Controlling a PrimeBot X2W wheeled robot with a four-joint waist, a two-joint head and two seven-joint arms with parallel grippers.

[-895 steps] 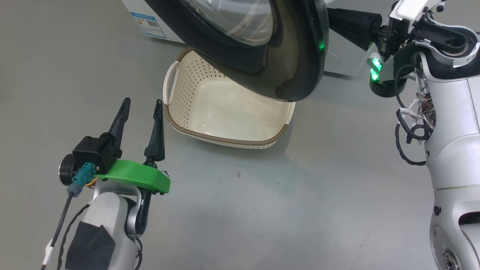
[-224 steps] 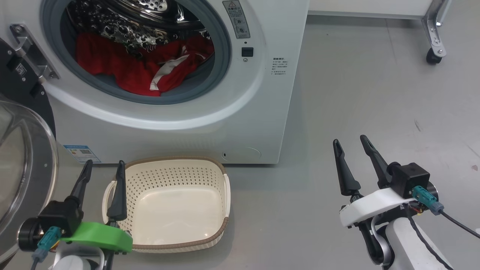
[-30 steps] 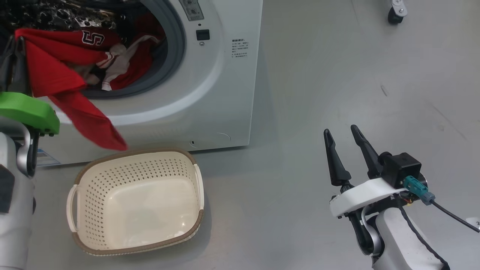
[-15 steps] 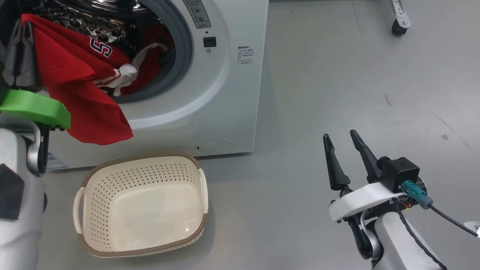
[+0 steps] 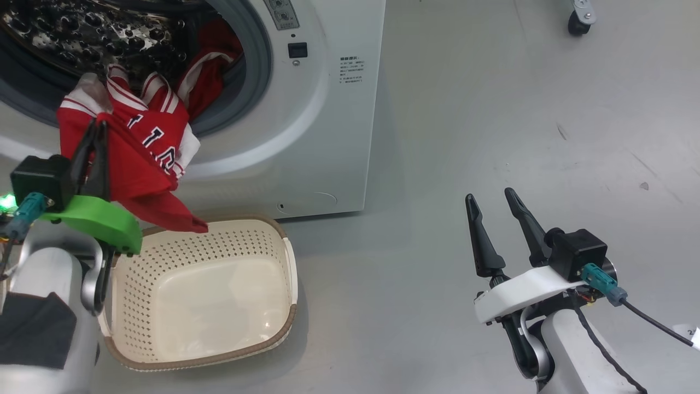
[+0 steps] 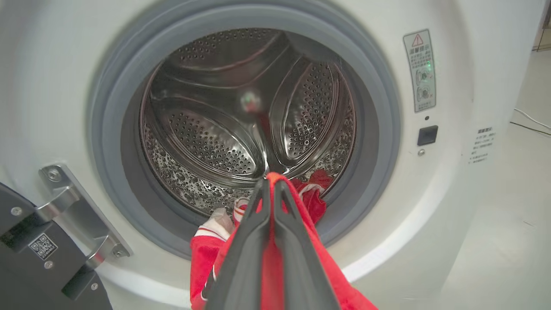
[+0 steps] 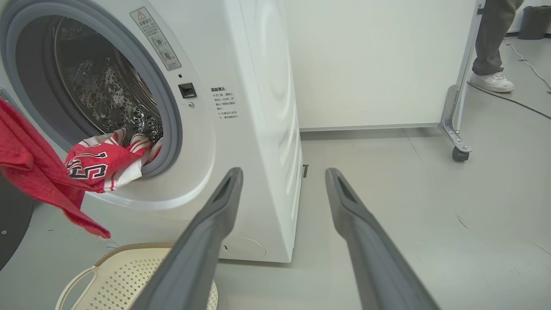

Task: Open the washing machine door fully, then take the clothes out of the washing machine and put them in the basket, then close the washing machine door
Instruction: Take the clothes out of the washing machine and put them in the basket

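The washing machine [image 5: 328, 137] stands with its porthole uncovered. Its door [image 6: 26, 258] is swung out on the hinge at the lower left of the left wrist view. My left gripper [image 5: 97, 127] is shut on a red garment of the clothes [image 5: 136, 164]. That garment trails out of the drum [image 6: 241, 129], and its hem hangs at the far rim of the cream basket [image 5: 240, 243]. More red fabric [image 5: 210, 65] lies inside the porthole. The shut fingertips [image 6: 262, 189] pinch the cloth. My right gripper [image 5: 489, 195] is open and holds nothing, over the floor to the right.
In the right wrist view a white panel on a frame with a caster wheel [image 7: 459, 154] stands behind the machine. A person's leg and white shoe [image 7: 490, 79] are beyond it. Grey floor [image 5: 492, 109] spreads to the right of the machine and basket.
My left gripper has come away from the porthole with the red garment, drawing more of it out toward the basket. The right arm has moved from the door to over the floor.
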